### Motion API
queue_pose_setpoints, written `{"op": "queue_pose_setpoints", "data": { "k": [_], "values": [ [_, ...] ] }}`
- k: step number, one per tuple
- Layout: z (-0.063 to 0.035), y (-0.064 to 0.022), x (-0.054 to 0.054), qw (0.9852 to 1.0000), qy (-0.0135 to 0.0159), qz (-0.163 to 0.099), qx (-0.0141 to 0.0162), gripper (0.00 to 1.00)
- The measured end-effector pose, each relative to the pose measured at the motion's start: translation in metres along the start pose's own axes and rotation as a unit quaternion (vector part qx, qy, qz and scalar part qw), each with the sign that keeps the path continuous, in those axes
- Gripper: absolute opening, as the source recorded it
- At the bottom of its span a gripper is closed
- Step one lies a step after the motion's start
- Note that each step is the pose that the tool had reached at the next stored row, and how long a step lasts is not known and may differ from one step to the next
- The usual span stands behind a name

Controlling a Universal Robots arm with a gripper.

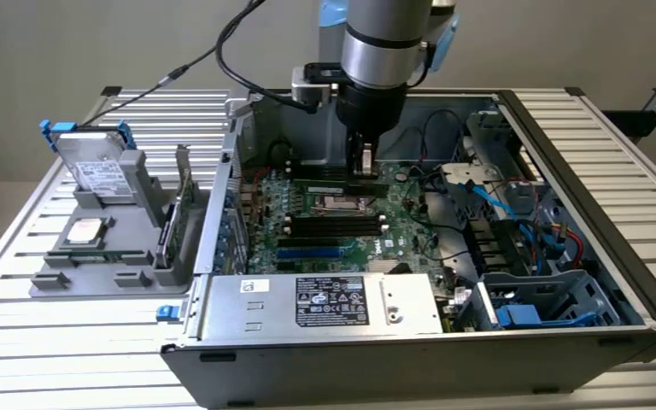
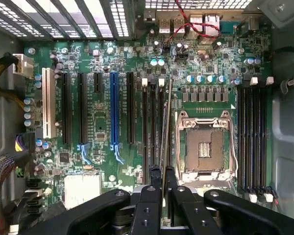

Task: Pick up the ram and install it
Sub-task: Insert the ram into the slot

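Observation:
My gripper (image 1: 362,168) hangs inside the open computer case, low over the motherboard (image 1: 391,226) and just in front of the CPU socket (image 1: 340,202). It is shut on the ram (image 1: 364,158), held upright between the fingers. In the wrist view the ram (image 2: 166,122) appears edge-on as a thin grey strip running out from between the black fingertips (image 2: 155,172). It lies along the bank of black memory slots (image 2: 152,127) beside the CPU socket (image 2: 204,147). Its lower edge is clear of the slots.
A grey fixture (image 1: 134,256) at the exterior view's left carries a silver hard drive (image 1: 98,171) and an upright green expansion card (image 1: 175,218). The power supply (image 1: 317,303) fills the case front. Cables (image 1: 511,213) and a drive cage (image 1: 533,299) crowd the exterior view's right. More memory slots (image 2: 255,137) flank the socket.

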State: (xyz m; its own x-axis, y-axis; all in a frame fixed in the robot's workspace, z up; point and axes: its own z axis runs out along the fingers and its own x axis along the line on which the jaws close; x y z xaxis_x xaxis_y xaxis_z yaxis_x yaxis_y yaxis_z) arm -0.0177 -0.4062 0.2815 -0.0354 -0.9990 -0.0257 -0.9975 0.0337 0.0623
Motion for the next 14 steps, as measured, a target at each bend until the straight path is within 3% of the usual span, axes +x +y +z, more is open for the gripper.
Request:
{"op": "queue_pose_setpoints", "data": {
  "k": [1,3,14],
  "values": [
    [0.0074,0.0017,-0.002,1.0000,0.0011,0.001,0.0001,0.14],
    [0.0107,0.0021,-0.004,1.0000,0.0023,-0.003,0.0001,0.14],
    [0.0223,0.0059,-0.006,0.9983,0.0145,-0.057,-0.0009,0.14]
  ]
}}
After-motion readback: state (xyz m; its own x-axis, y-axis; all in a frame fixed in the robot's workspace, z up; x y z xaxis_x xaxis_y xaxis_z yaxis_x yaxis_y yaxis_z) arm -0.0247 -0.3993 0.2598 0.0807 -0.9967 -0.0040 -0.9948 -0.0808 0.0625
